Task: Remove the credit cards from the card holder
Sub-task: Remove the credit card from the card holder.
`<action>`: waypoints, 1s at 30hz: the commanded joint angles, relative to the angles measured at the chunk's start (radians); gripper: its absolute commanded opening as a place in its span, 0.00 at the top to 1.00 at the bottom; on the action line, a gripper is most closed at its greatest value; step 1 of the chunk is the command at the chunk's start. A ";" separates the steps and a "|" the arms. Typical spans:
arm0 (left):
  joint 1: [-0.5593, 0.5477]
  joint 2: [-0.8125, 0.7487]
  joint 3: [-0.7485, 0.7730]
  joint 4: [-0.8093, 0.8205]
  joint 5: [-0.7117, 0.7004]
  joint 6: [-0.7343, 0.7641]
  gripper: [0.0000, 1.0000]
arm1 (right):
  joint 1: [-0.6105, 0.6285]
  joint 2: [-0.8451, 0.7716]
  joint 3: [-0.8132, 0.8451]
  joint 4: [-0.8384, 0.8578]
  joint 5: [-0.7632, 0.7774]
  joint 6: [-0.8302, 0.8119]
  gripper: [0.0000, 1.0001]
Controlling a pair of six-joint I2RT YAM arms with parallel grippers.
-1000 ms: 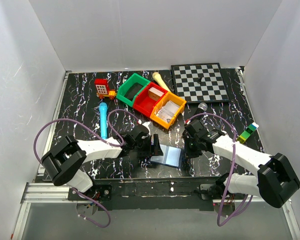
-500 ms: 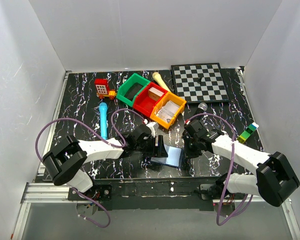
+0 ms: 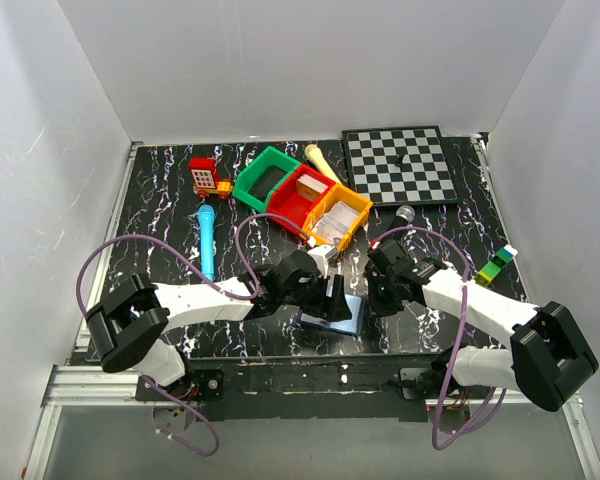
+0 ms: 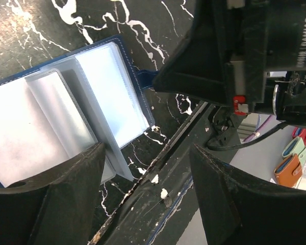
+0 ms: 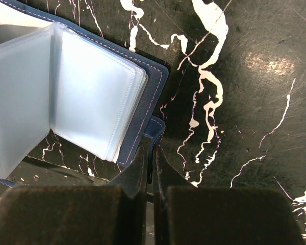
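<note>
The card holder [image 3: 340, 313] lies open on the table [image 3: 160, 200] close to its near edge, between the two arms. The right gripper [image 5: 152, 152] has its fingers [image 5: 81, 214] pressed together on the holder's small blue tab [image 5: 156, 125], a thin hold that any tug could slip. The left gripper [image 4: 145, 158] hangs spread over the clear sleeves [image 4: 66, 112]; closing there could catch a whole sleeve instead of a card and drag the holder off the edge. No card shows plainly.

- Top camera looks down from above the near edge, over the whole table [image 3: 160, 200].
- Both wrist cameras look closely down, sharing the card holder [image 4: 107, 92].
</note>
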 commanded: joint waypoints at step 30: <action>-0.121 -0.034 0.113 -0.167 -0.206 0.105 0.31 | -0.005 -0.008 0.027 -0.004 0.009 -0.011 0.99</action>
